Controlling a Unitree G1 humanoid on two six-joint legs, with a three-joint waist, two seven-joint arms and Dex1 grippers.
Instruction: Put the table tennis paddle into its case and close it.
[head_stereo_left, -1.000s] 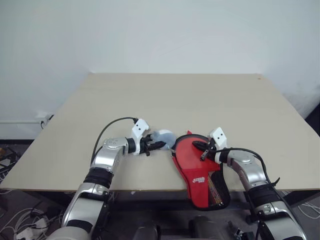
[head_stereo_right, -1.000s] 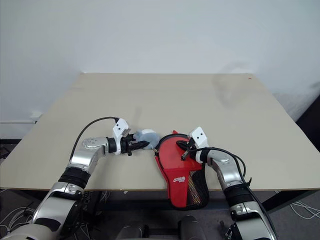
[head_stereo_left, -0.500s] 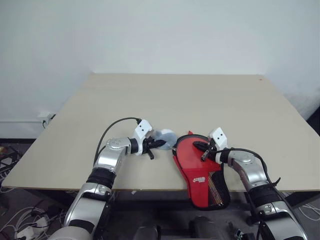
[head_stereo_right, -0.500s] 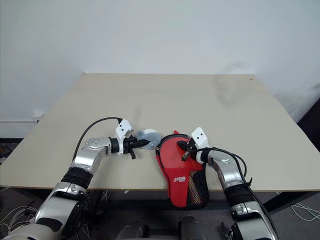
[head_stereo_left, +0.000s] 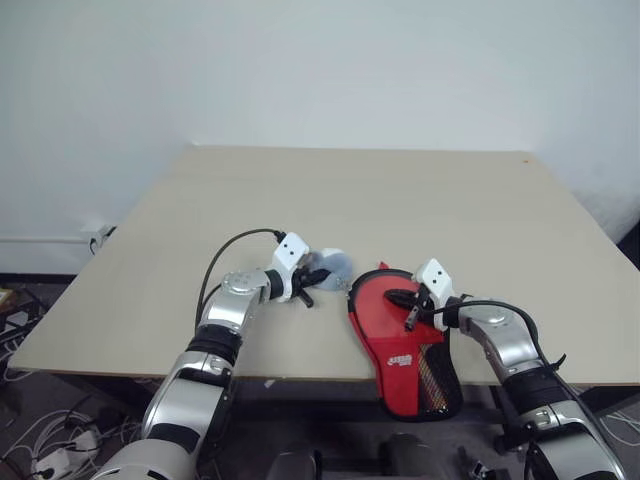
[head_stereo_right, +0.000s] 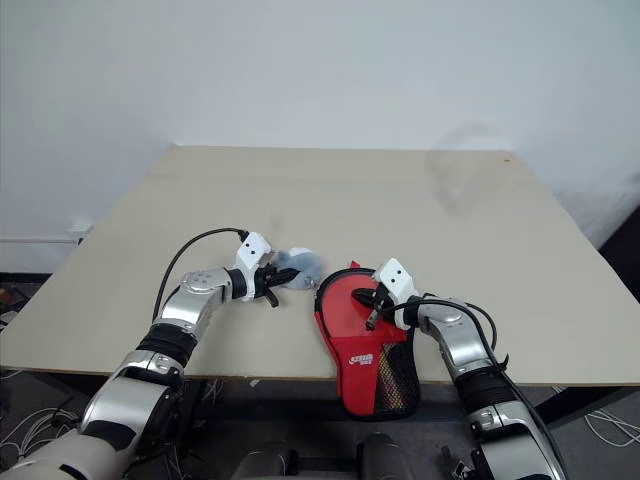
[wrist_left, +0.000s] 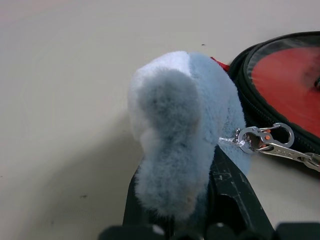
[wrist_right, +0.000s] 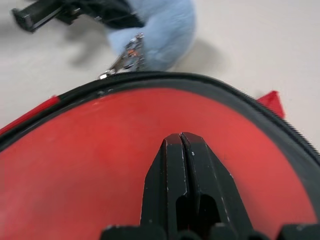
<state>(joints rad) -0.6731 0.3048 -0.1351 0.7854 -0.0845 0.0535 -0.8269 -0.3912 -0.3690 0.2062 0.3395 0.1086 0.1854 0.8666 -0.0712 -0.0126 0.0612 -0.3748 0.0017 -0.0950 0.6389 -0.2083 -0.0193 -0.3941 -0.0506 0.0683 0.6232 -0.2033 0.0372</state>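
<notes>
Beside the case (head_stereo_left: 392, 322) on the counter (head_stereo_left: 400, 205), the left tool (wrist_left: 200, 195) gripped a fluffy blue charm (wrist_left: 175, 145), while the right tool (wrist_right: 182, 150) rested clenched on the case.

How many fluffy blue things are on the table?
1. The fluffy pale blue pom-pom is pinched in the left gripper, just left of the red case, with a metal clip hanging from it. No others show.
</notes>
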